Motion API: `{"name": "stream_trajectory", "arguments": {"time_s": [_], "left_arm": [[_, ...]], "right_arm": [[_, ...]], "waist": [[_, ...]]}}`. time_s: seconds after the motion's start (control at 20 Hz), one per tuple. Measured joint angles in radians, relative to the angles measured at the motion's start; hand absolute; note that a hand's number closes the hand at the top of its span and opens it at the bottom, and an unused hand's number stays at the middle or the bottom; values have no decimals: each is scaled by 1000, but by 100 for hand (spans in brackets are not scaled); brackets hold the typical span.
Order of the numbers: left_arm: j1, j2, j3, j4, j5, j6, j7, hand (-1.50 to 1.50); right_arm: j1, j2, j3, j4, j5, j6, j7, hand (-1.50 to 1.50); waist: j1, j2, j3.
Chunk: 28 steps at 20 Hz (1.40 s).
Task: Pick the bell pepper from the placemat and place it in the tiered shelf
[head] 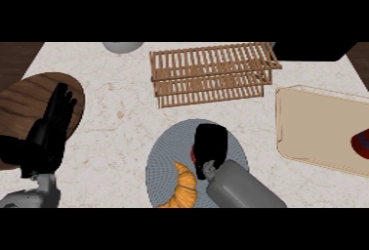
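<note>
A grey round placemat (162, 161) lies at the counter's front middle. My right hand (211, 141) is over it, fingers curled down round a red bell pepper (193, 155), of which only a thin red edge shows at the hand's left side. Whether the pepper rests on the mat or is lifted I cannot tell. The wooden slatted tiered shelf (213, 73) stands behind the mat, apart from the hand. At the left my left hand (52, 124) rests open, fingers pointing up.
An orange croissant (186, 188) lies on the mat's front part, left of my right forearm. A round wooden board (29, 95) is under the left hand. At the right is a beige tray (317, 127) with a red and blue object (361, 144). A grey bowl (122, 47) and a black object (314, 51) sit at the back.
</note>
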Motion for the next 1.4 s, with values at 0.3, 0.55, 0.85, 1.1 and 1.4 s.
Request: {"name": "stream_trajectory", "arguments": {"time_s": [0.3, 0.55, 0.85, 1.1, 1.4], "left_arm": [[1, -16, -2, 7, -14, 3, -12, 0], [-5, -19, -2, -4, -26, 6, 6, 0], [8, -20, 3, -22, -24, 1, 18, 0], [9, -14, 19, -11, -21, -2, 13, 0], [24, -13, 21, -35, -23, -3, 21, 0]], "right_arm": [[41, -7, 121, -92, -55, -63, -49, 150], [70, 2, 140, -232, -117, -85, -48, 150], [20, 3, 120, -438, -153, -149, 11, 150], [-47, -1, 55, -606, -97, -193, 71, 150], [-122, -9, -62, -712, 5, -148, 128, 150]], "waist": [[-4, 4, -1], [-7, 7, 2], [-6, 5, 3], [-15, 2, 2], [-20, 1, 2]]}}
